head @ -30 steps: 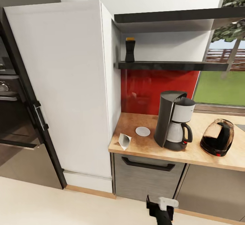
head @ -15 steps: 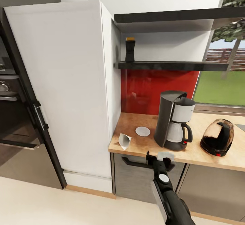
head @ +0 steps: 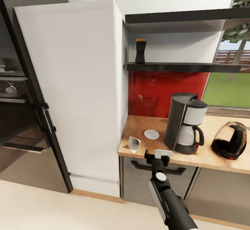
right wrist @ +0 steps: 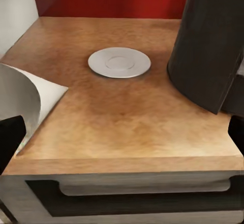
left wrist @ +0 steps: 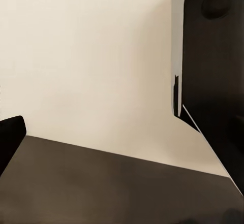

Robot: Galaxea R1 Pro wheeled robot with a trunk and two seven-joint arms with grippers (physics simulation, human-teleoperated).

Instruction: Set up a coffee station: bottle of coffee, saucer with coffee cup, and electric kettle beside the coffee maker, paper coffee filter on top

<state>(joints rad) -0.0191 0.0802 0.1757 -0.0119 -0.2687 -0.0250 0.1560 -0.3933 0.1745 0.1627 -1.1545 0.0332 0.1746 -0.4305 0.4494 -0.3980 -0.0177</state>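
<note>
I see matt wood-grain bench (head: pixel 205 157), glossy red backsplash (head: pixel 166 91), smooth white saucer (head: pixel 151 134), tinted glass electric kettle (head: pixel 231 140).

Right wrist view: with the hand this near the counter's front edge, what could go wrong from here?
1. The white paper cone filter lies at the wooden countertop corner; a sideways brush by the right hand could push it off.
2. The tall black coffee maker stands close beside the approach line; a wide reach may bump it.
3. The small flat white saucer lies unsecured between them and could slide.
</note>
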